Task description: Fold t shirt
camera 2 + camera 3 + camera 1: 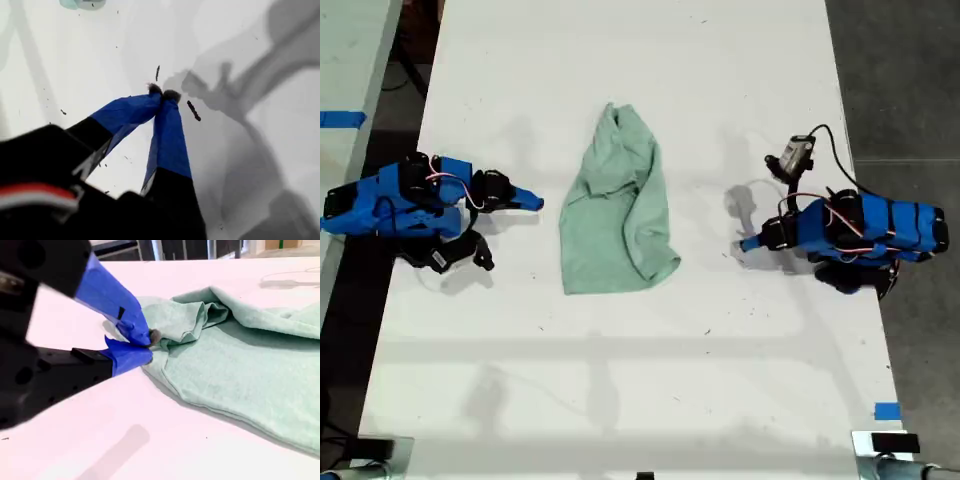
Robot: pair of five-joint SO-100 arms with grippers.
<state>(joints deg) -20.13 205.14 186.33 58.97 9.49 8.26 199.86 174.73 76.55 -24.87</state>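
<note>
The t shirt [617, 205], pale mint-green wrinkled fabric, is lying mid white table [620, 400], partly folded, edges uneven, more folding likely needed. First gripper [162, 93] and second gripper [148, 346] are sitting beside it, tips pressed together, gripping nothing.

The t shirt [617, 208] is pale mint-green and wrinkled. It lies flat at the table centre in the exterior view, narrow bunched end far, wide end near.
</note>
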